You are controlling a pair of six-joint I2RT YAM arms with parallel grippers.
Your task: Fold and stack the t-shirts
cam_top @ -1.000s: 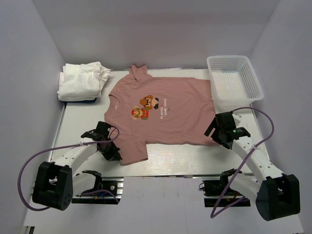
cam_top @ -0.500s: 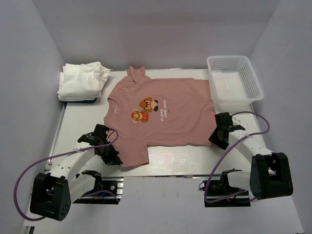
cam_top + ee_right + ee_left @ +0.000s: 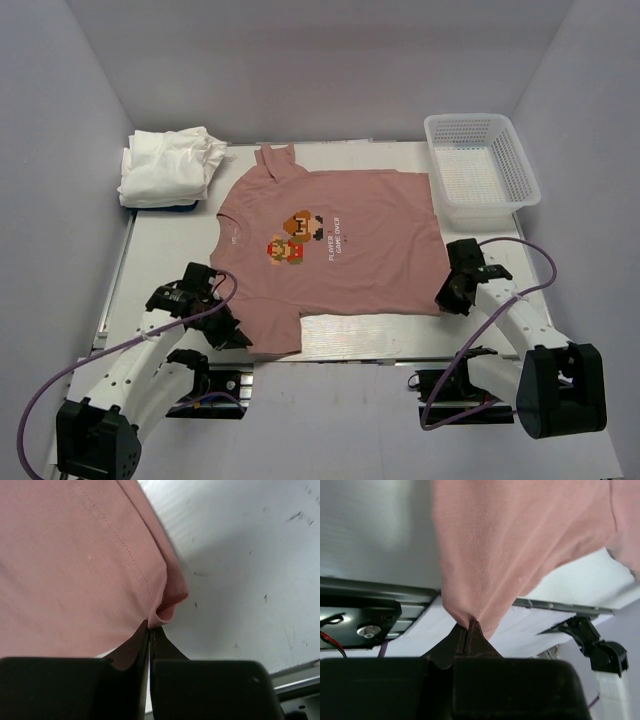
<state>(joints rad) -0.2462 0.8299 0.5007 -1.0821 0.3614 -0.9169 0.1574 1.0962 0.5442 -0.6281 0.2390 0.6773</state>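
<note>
A dusty-pink t-shirt [image 3: 330, 245] with a pixel-art print lies spread flat in the middle of the table, collar to the left. My left gripper [image 3: 240, 338] is shut on the near sleeve of the pink t-shirt [image 3: 485, 555]; the cloth bunches into the closed jaws of the left gripper [image 3: 469, 626]. My right gripper [image 3: 447, 298] is shut on the shirt's near hem corner, and the hem fold of the pink t-shirt [image 3: 90, 565] is pinched at the tips of the right gripper [image 3: 151, 626]. Folded white t-shirts [image 3: 168, 165] are piled at the back left.
A white plastic mesh basket [image 3: 480, 170] stands at the back right. The table's near edge [image 3: 370, 352] runs just below the shirt, with both arm bases under it. Grey walls close in the left, back and right sides.
The right gripper has closed on the shirt's hem corner. Both grippers have drawn back toward the near edge, and the shirt has slid nearer with them.
</note>
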